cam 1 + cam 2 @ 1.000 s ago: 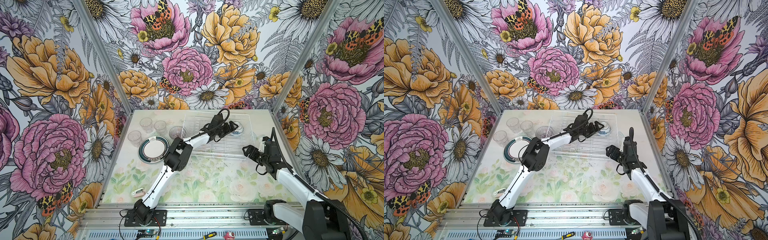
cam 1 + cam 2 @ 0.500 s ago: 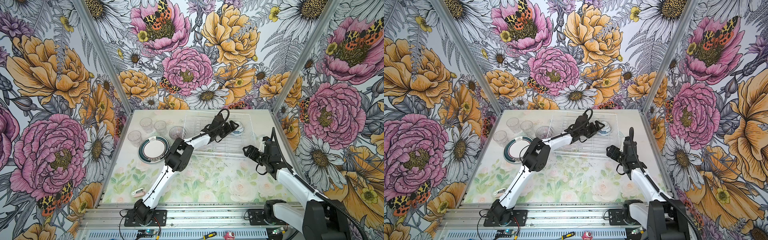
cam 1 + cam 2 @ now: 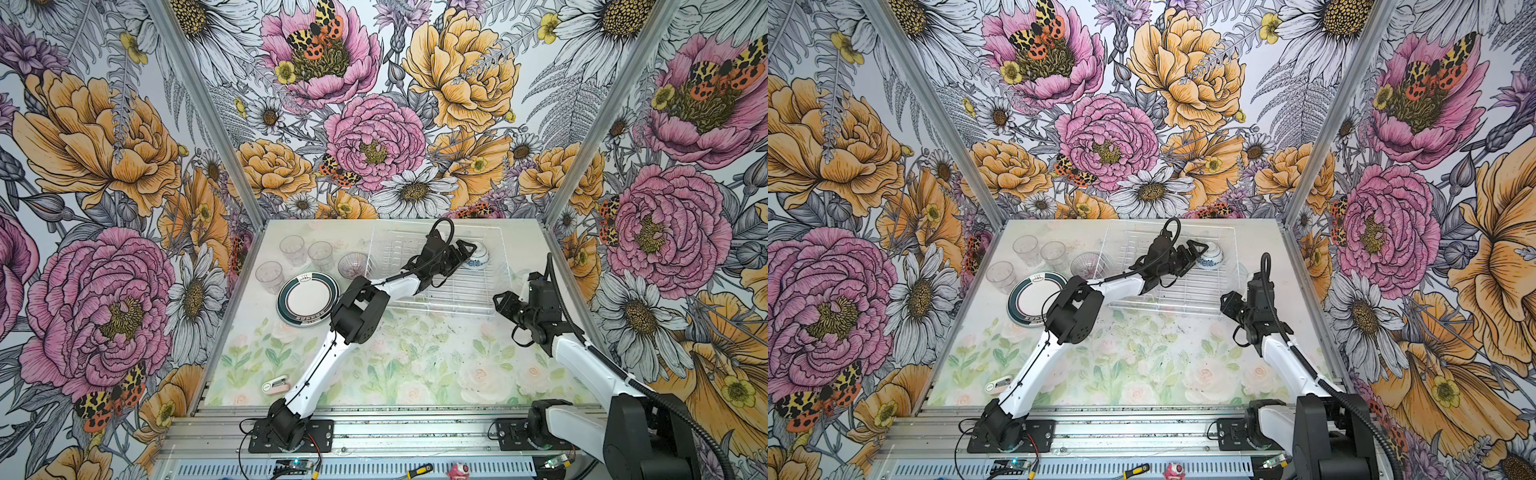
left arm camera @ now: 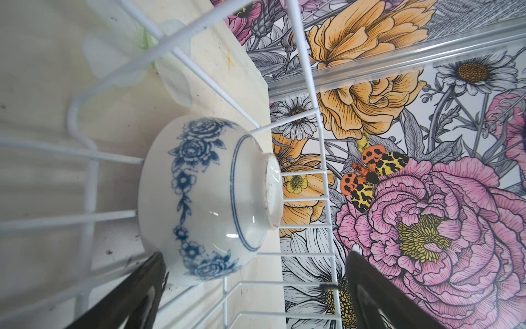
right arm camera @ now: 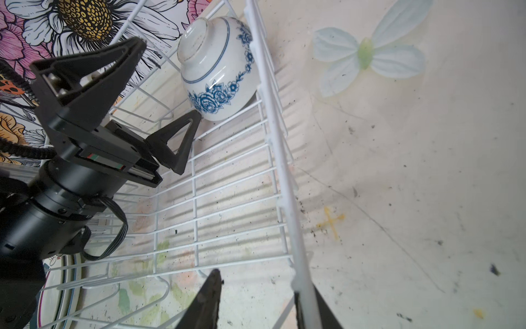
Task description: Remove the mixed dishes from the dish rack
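1. The only dish in the dish rack is one small white bowl. It is glossy glazed ceramic with a round belly, a garland of blue roses and leaves near its rim, and a thin blue line below its raised foot ring
2. The bowl sits upside down, rim on the wire floor and foot up. In both top views it is in the rack's far right corner, close against the low side wall
3. The rack is thin white wire, with a floor of parallel rods, low sides, a thicker rim and upright plate slots toward its left half. It stands at the far right of the table, a pale flower-printed surface speckled with dark bits
4. The left gripper is inside the rack with its black triangular fingers spread wide and nothing held. The bowl lies just ahead of them, with one fingertip just beside its rim; I cannot tell whether they touch
5. The right gripper is at the rack's near right corner. Its jaws are set narrower than the left's and straddle the rim wire, which lies against one finger, with a clear gap to the other
6. Three clear tumblers stand on the table left of the rack, all smooth see-through glass
7. One clear ribbed glass bowl stands just beside the rack's left side
8. One round white plate with a dark teal rim lies flat, nearer the front than the glasses; I cannot tell whether more plates lie under it
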Motion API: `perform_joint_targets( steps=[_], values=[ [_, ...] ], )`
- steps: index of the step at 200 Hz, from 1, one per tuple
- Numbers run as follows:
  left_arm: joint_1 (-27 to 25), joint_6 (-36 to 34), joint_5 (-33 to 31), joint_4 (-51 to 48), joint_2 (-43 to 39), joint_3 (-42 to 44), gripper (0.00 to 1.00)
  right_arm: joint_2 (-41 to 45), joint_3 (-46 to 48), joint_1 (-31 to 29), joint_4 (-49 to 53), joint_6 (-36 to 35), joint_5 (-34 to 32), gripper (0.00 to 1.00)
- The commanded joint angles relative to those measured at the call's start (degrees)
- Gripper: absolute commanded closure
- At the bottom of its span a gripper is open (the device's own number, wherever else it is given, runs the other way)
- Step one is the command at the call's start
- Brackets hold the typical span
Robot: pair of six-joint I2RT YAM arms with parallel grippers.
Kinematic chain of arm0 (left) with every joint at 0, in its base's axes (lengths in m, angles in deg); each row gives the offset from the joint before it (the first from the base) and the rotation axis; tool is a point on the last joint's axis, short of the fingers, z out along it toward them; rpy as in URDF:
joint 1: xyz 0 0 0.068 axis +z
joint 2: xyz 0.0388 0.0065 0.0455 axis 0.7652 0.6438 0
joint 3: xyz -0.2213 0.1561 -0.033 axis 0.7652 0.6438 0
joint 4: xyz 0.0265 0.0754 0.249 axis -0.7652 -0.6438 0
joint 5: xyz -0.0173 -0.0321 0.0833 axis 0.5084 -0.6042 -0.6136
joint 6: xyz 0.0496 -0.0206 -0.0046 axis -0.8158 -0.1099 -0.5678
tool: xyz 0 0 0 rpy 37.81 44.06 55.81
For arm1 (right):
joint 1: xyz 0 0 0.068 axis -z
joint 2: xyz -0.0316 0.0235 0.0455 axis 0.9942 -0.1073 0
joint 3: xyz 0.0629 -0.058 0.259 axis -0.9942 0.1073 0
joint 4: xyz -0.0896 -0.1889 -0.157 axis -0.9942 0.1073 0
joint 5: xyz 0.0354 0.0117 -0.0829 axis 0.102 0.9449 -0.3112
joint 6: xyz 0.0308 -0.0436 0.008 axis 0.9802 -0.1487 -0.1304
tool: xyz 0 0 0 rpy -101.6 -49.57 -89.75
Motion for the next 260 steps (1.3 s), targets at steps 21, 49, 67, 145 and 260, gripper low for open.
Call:
perform_joint_targets(
  steps=[21,49,67,145,260],
  values=[
    [-1.0,-0.7,-2.1,0.1,-0.7,1.1,0.01,-1.2,-0.8,-0.8,0.4,-3.9,0.8,0.66],
    [-1.1,-1.7,0.0,0.1,-2.3,2.1,0.01,-0.9,-0.7,-0.8,0.4,-4.1,1.1,0.73],
    [-1.2,-3.9,-0.6,0.1,-5.7,6.1,0.01,-0.6,-0.4,-0.8,0.5,-4.2,1.8,0.77],
    [-1.1,-14.5,-2.6,-2.0,-22.5,19.4,0.01,2.6,0.8,-0.5,5.3,-4.7,1.8,0.99],
    [-1.0,-18.9,-3.8,-3.7,-29.6,23.5,0.02,13.8,6.3,0.0,13.8,-4.2,0.9,0.99]
  ],
)
